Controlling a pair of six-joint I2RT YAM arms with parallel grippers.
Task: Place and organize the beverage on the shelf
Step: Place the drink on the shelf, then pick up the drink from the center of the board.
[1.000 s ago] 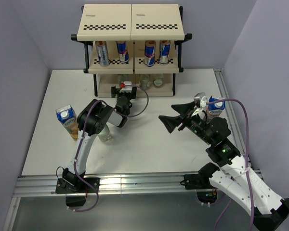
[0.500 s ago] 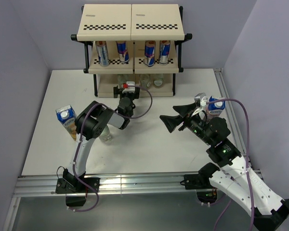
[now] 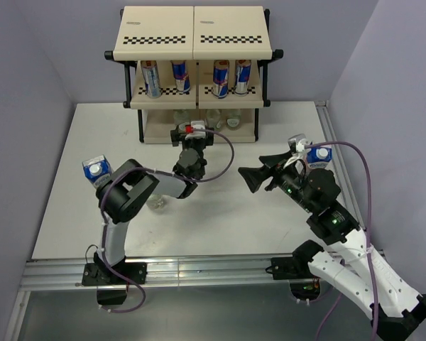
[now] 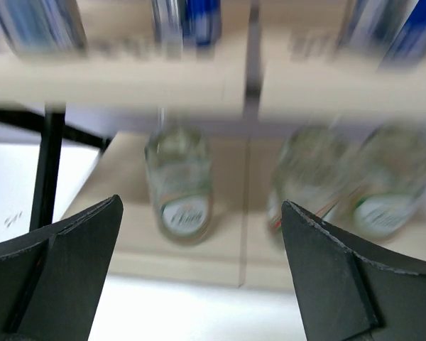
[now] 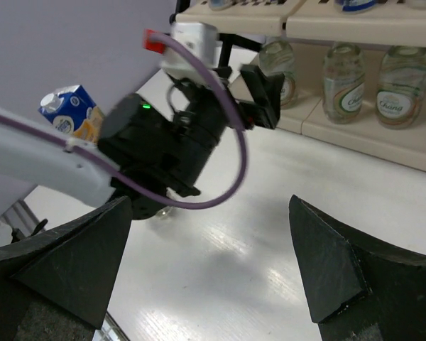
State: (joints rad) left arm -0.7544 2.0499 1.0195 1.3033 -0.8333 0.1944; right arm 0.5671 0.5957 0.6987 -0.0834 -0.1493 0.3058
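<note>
The white table (image 3: 234, 220) spreads out ahead of my two bases. The cream shelf (image 3: 195, 32), with its black frame and checkered edge strips, stands at the far edge. My left arm (image 3: 131, 195) folds up and reaches toward the shelf's lowest tier. My left claw (image 4: 202, 270) hangs in front of that tier with its fingers spread wide and nothing between them. My right claw (image 5: 209, 263) is out over the middle of the table, well short of the shelf, and it too gapes wide and empty. A yellow carton (image 3: 96, 172) with a blue top stands upright at the left of the table, just beside my left arm. A second carton (image 3: 317, 156), also blue-topped, stands at the right, close against my right arm; I cannot make out its colour below the top. Four slim cans (image 3: 150, 78) stand in a row on the middle tier. Three clear bottles (image 5: 343, 74) stand on the bottom tier, and a fourth bottle (image 3: 155, 204) stands on the table, partly hidden under my left arm
</note>
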